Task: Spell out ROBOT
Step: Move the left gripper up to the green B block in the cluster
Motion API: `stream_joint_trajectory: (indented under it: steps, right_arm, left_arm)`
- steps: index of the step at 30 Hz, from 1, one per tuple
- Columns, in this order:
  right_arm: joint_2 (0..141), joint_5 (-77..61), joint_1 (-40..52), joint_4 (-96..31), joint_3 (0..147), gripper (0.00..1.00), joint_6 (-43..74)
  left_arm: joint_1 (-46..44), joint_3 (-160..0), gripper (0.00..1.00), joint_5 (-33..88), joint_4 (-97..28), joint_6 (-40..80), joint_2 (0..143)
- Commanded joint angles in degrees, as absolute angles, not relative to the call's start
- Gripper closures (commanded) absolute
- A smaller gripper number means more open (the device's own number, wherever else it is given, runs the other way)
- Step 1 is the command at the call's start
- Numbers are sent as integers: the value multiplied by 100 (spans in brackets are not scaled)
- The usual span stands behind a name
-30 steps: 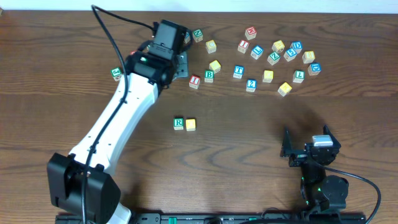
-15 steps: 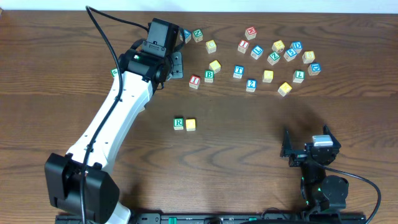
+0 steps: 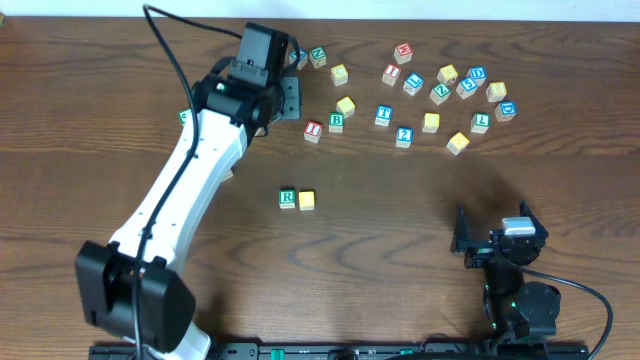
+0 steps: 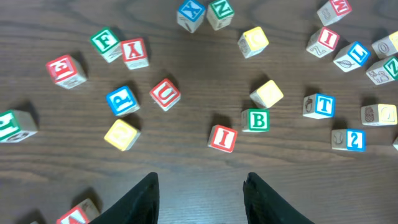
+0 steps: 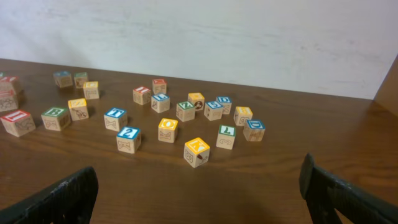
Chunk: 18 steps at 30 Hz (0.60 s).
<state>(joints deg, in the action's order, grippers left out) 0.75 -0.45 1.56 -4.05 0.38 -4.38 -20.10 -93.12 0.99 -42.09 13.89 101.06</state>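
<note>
The left gripper [image 4: 202,182] is being held apart, empty, near the green-faced B cube [image 4: 255,120]; the right gripper [image 5: 199,168] is being held wide apart, empty.

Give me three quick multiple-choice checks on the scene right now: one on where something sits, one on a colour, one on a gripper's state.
1. Where is the yellow-topped cube that lies apart from the scatter, relative to the R cube?
A. stacked on it
B. close beside it, on its right
C. far from it

2. What colour is the lettered face of the B cube?
A. red
B. blue
C. green

3. How is the left gripper?
A. open, empty
B. shut on a cube
C. shut on nothing

Answers:
1 B: the overhead view shows the two side by side.
2 C: the left wrist view shows a white B on a green face.
3 A: its fingers stand apart with nothing between them.
</note>
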Motion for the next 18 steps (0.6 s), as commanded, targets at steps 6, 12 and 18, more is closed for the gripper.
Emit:
stream_joint_trajectory:
  steps: [6,12,18]
  right_arm:
    - [75,-78,117,-432,32,1,-370]
    - [75,-80,117,-429,32,1,-370]
    - [75,-78,117,-432,32,1,-370]
  left_arm:
    - [-2200,-10718,57,434,-5083,888,11327]
    - [-2521,-11533,57,410,-5601,703,11885]
    - [-2694,-11780,56,388,-5765,644,12053]
